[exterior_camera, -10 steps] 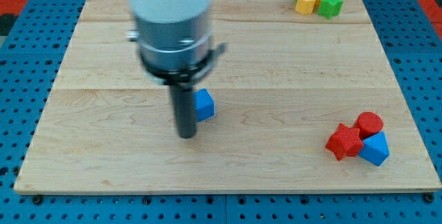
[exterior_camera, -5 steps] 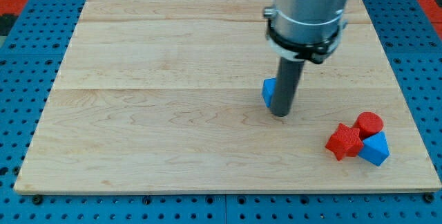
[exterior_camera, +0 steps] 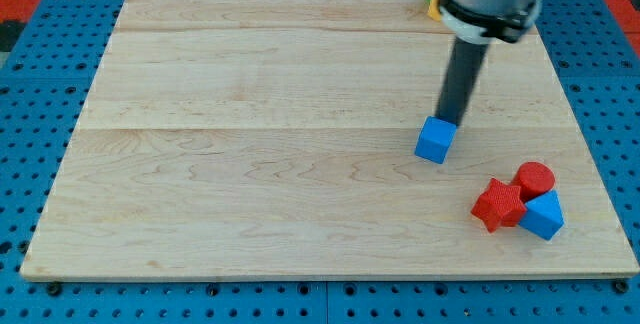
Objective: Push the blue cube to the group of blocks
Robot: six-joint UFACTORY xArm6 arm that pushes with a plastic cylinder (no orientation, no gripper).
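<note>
Since shoved rightward, blue cube (exterior_camera: 436,140) (my tip (exterior_camera: 449,121) behind)

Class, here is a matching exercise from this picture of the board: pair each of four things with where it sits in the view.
Things:
1. blue cube
2. my tip
3. red cylinder
4. red star block

Places:
A. at the cluster's left end
B. just above the blue cube
C. at the cluster's top
D. alone, up-left of the cluster

Pairs: 1-D, 2-B, 3-C, 4-A
</note>
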